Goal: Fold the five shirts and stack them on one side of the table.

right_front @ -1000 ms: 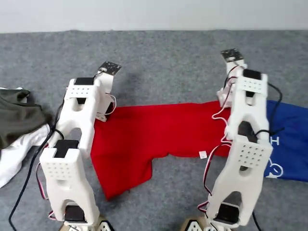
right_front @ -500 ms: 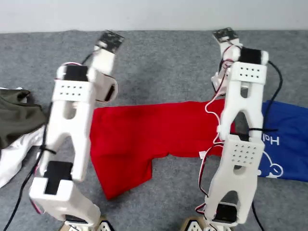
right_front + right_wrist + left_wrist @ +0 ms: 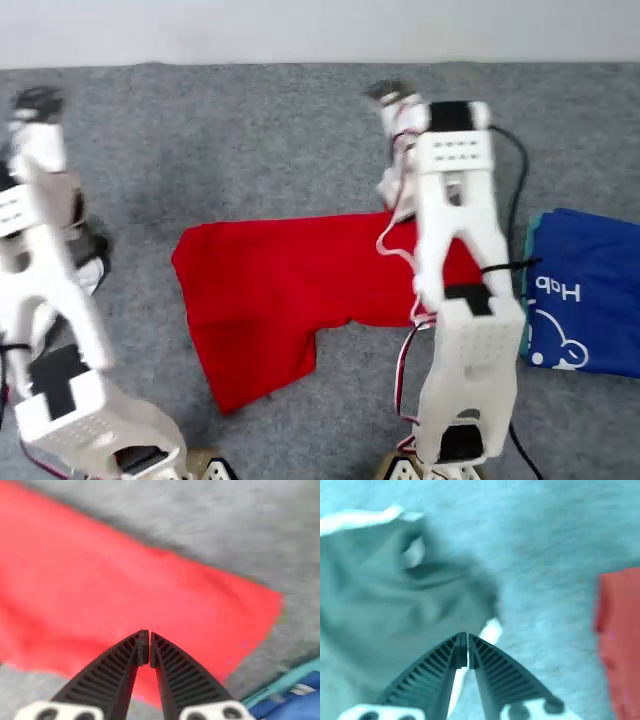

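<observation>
A red shirt (image 3: 280, 285) lies spread on the grey carpet, one sleeve pointing toward the front. My right gripper (image 3: 146, 636) hovers shut and empty over its right part (image 3: 125, 590); the right arm (image 3: 455, 250) stands above that end in the high view. A folded blue shirt (image 3: 590, 300) with white print lies at the right edge, its teal trim (image 3: 290, 687) near the red cloth. My left gripper (image 3: 468, 639) is shut and empty above a crumpled dark olive shirt (image 3: 380, 590) lying on a white shirt (image 3: 365, 517). The left arm (image 3: 40, 230) stands at the far left.
Bare grey carpet (image 3: 250, 130) stretches behind the red shirt to the pale back wall. A strip of carpet (image 3: 545, 580) separates the olive shirt from the red shirt's edge (image 3: 620, 630). Both arm bases stand at the front edge.
The left arm has swung far left, off the red shirt and over the olive shirt. The right arm has shifted left above the red shirt, uncovering the blue shirt's edge.
</observation>
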{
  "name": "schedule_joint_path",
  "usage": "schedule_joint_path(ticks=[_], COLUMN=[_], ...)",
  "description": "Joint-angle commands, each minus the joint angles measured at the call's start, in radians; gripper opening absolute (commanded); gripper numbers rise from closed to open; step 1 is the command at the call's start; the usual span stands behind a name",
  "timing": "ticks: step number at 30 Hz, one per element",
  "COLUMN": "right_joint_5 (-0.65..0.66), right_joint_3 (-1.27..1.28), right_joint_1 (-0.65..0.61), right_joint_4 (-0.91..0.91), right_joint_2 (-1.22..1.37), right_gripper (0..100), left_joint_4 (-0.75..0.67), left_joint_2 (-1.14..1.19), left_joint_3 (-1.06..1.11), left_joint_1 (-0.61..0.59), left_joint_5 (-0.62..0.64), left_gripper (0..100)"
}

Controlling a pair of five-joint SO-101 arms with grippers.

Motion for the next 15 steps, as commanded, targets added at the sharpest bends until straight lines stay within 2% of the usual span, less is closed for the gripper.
schedule_joint_path(ticks=[1,8,13,15], right_joint_5=[-0.003,-0.003,0.015,0.017], right_joint_3=[0.172,0.465,0.526,0.531], right_joint_1=[-0.091,-0.271,-0.45,-0.522], right_joint_4=[0.042,0.039,0.035,0.03], right_joint_2=[-0.177,-0.338,-0.403,-0.412], right_gripper=[0.9,0.9,1.7,5.6], left_joint_4=[0.003,0.003,-0.003,-0.005], left_joint_2=[-0.058,-0.058,-0.055,-0.041], left_joint_3=[-0.041,-0.041,-0.039,-0.031], left_joint_1=[-0.12,-0.27,-0.325,-0.336], left_joint_5=[-0.052,-0.104,-0.199,-0.244], left_gripper=[1,1,1,1])
